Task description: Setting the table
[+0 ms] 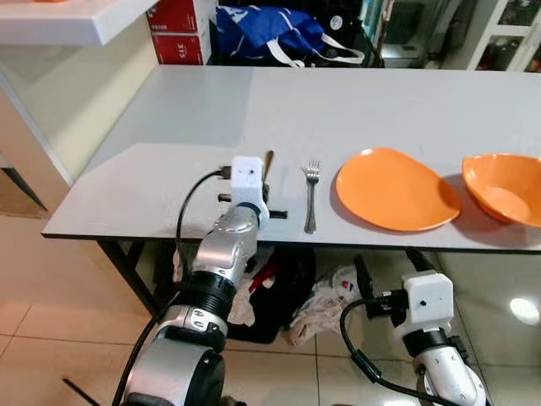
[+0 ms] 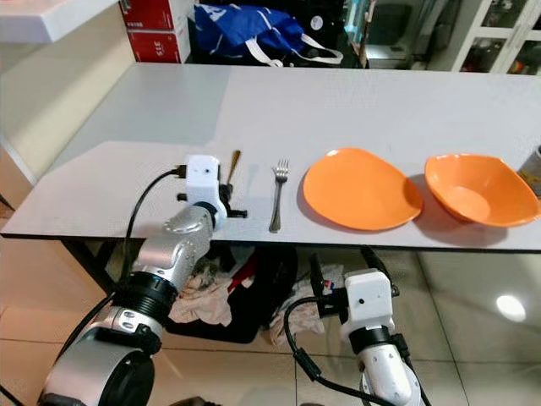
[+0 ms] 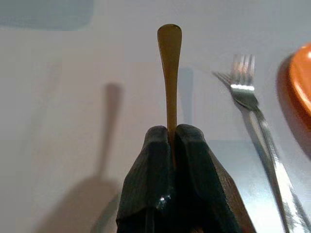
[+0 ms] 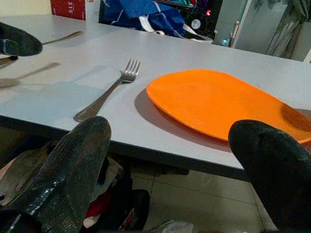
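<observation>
**A:** Spoon [image 3: 169, 73] status? Where is it sitting relative to the fork [image 1: 311, 196]?

**B:** Left gripper [image 3: 171, 145] is clamping it, fingers [image 3: 146, 170] pinching the gold handle, the far end pointing away over the surface [image 1: 169, 118]. It is just beside the fork, on the side away from the orange plate [image 1: 396, 189]. I'm reading that as lining it up parallel with the fork for the place setting.

**A:** Right side?

**B:** Right gripper [image 4: 180, 160] is hanging below the surface edge, under the plate, fingers spread apart and holding nothing. Looks idle.

**A:** Bowl?

**B:** Orange bowl [image 1: 505, 188] is sitting just past the plate, on the side away from the fork, partly cut off by the frame edge.

**A:** Anything unclear?

**B:** Head views are hiding most of the spoon behind the left wrist camera housing. Can't tell whether it's touching the surface yet.
</observation>
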`<state>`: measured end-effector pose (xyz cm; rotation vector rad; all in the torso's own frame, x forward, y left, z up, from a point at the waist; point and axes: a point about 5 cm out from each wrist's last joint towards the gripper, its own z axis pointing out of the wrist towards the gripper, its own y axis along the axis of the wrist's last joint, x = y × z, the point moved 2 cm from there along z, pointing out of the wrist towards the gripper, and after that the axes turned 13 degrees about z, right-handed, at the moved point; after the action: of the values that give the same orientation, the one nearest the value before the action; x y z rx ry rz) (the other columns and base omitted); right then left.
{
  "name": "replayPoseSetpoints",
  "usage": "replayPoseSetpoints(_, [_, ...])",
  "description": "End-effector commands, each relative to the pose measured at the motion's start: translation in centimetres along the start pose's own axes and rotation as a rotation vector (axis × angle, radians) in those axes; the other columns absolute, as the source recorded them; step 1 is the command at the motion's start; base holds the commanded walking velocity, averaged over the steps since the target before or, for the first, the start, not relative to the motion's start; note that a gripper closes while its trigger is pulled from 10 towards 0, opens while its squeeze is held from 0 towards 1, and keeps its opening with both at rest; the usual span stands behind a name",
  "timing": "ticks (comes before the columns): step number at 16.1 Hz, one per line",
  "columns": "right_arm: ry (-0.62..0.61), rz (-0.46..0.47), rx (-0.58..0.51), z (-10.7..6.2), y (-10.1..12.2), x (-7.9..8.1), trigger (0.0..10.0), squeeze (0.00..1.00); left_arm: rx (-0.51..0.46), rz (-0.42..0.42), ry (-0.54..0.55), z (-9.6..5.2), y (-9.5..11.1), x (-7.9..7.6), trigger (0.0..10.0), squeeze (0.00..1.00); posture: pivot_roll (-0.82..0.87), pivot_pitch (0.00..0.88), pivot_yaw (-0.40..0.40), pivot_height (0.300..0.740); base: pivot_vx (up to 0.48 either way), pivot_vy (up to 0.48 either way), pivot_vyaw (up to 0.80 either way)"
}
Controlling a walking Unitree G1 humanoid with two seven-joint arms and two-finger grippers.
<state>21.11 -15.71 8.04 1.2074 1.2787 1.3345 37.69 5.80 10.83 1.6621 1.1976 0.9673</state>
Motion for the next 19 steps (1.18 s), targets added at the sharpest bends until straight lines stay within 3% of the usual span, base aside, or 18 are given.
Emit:
replayPoseSetpoints(1, [0.001, -0.008, 0.001, -0.1, 0.3, 0.0, 10.0, 0.00, -0.034, 0.029, -0.030, 0.2, 1.3, -0.7, 0.0, 0.00, -0.20, 0.026, 0.038, 0.736, 0.000, 0.000, 0.00])
replayPoseSetpoints(7, [-0.003, -0.006, 0.006, -0.5, 0.3, 0.2, 10.0, 0.00, -0.004, 0.016, -0.041, 0.8, 1.5, -1.8, 0.0, 0.00, -0.22, 0.036, 0.042, 0.736, 0.000, 0.000, 0.00])
replayPoseSetpoints(12, [-0.006, -0.013, 0.018, -1.1, 0.4, 0.1, 10.0, 0.00, 0.023, -0.045, -0.064, 1.1, 1.5, -3.4, 0.0, 0.00, -0.25, 0.043, 0.038, 0.736, 0.000, 0.000, 0.00])
replayPoseSetpoints(19, [-0.021, -0.019, 0.024, -1.9, 0.6, 0.2, 10.0, 0.00, -0.044, -0.020, -0.101, 1.3, 3.2, -4.7, 0.0, 0.00, -0.29, 0.039, 0.049, 0.736, 0.000, 0.000, 0.00])
